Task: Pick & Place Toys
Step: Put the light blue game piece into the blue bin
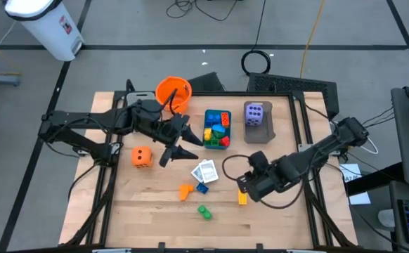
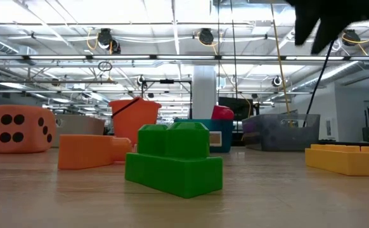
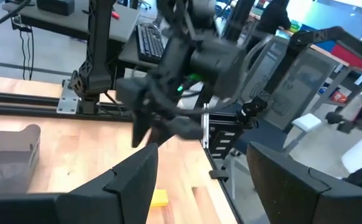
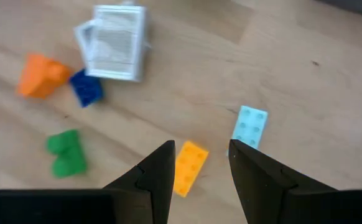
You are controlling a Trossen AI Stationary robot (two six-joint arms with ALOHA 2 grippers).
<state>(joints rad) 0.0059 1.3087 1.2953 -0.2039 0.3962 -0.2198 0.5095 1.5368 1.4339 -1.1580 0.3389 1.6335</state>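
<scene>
- Risk is sitting mostly with the right gripper (image 4: 198, 177): it is hanging over the yellow brick (image 4: 189, 167) near the right front part of the table (image 1: 141, 211), with its fingers parted a little and holding nothing. The gap is looking only slightly wider than the brick, so one finger could land on the brick's top and push it away instead of closing around it.
- The light blue brick (image 4: 250, 126) is lying just beside the yellow one; a finger coming down on that side could knock it or pinch both together.
- The left gripper (image 1: 178, 142) is waiting above the middle of the table, fingers open rather wide and empty. It is near the blue tray (image 1: 218, 129), so a careless swing could hit the tray's rim.
- Toys are lying as follows: the cards (image 1: 205, 171), orange brick (image 1: 185, 190) and blue brick (image 1: 202, 187) are near the table's centre, the green brick (image 1: 204, 211) is toward the front edge, the orange die (image 1: 141, 157) is toward the left edge, and the purple die (image 1: 255, 114) is sitting on a grey tray (image 1: 264, 132) near the back edge. Several bricks are already filling the blue tray.
- The bricks are looking like hard, smooth plastic with studs on top, so they could slide easily on the wooden surface. The dice are bigger cubes with dark dots. The cards are thin and flat, probably hard to lift.
</scene>
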